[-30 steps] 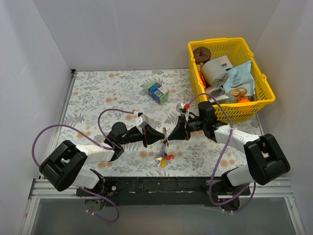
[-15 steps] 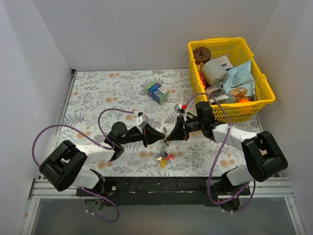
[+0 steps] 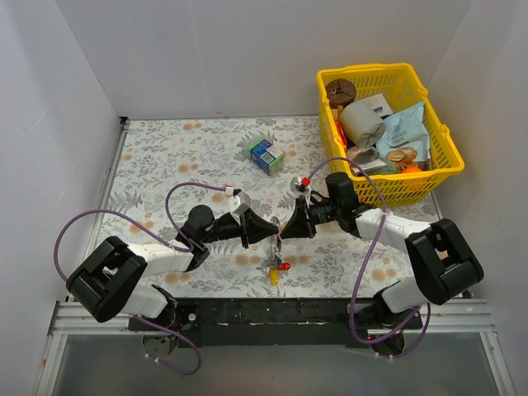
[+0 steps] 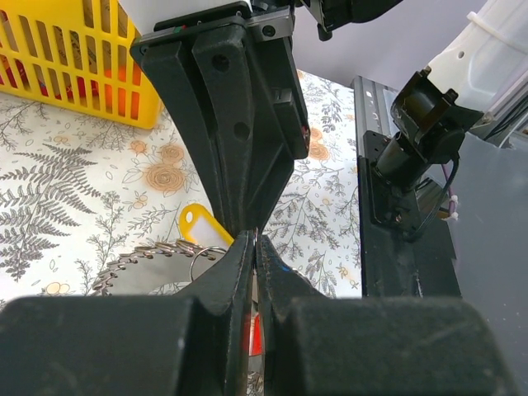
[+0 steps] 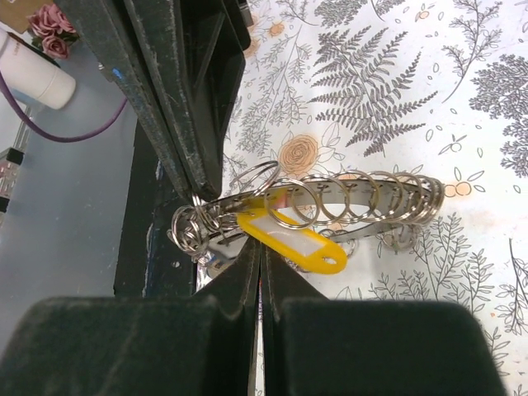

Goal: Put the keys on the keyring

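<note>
Near the front middle of the table, the left gripper and right gripper are pointing tip to tip, both pinched shut, the left apparently nipping the keyring stretching crosswise between them, keys dangling just beneath.

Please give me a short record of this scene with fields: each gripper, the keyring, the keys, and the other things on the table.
left gripper: fingers shut, tip at the keyring's edge
right gripper: fingers shut, tip facing the left one
keyring: between the two tips, many small rings threaded along it
keys: bunched just below the tips in the top view; red and yellow heads show
grip: cannot tell exactly what each pinches
elsewhere: blue-green carton; yellow basket, filled
</note>
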{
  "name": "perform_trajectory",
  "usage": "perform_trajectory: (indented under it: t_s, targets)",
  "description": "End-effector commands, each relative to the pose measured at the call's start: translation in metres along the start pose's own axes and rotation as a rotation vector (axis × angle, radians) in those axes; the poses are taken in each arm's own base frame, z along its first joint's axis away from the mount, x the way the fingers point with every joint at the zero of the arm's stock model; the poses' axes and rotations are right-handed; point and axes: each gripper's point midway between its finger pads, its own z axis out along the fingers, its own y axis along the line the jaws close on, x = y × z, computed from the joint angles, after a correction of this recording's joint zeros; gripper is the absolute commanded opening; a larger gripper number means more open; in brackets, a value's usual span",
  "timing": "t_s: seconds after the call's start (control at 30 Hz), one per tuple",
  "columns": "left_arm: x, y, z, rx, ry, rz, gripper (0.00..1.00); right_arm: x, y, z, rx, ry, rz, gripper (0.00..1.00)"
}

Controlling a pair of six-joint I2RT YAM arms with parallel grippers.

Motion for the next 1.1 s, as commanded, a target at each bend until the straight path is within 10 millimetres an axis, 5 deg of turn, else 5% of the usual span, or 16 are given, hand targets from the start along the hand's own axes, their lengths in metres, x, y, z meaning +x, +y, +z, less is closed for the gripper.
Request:
perform_trajectory:
  t_s: [0.0,0.2,0.43,0.77,1.07]
  targets:
    - [-0.023,-0.008,0.004,0.036,-0.059,0.052,0.0,-0.02,0.002,-0.002,0.035,-0.024,-0.076,0.08]
    - [-0.022,-0.01,0.003,0.036,-0.056,0.055,0.0,-0.027,0.002,-0.014,0.137,-0.028,-0.173,0.47]
    - [-0.022,-0.009,0.003,0.037,-0.053,0.053,0.0,-0.034,0.012,-0.019,0.142,-0.05,-0.233,0.67]
    - [-0.022,-0.011,0.004,0.044,-0.051,0.05,0.0,-0.037,0.018,-0.015,0.081,-0.057,-0.216,0.61]
    - [-0.022,-0.01,0.004,0.043,-0.048,0.049,0.0,-0.038,0.021,-0.01,0.026,-0.062,-0.191,0.44]
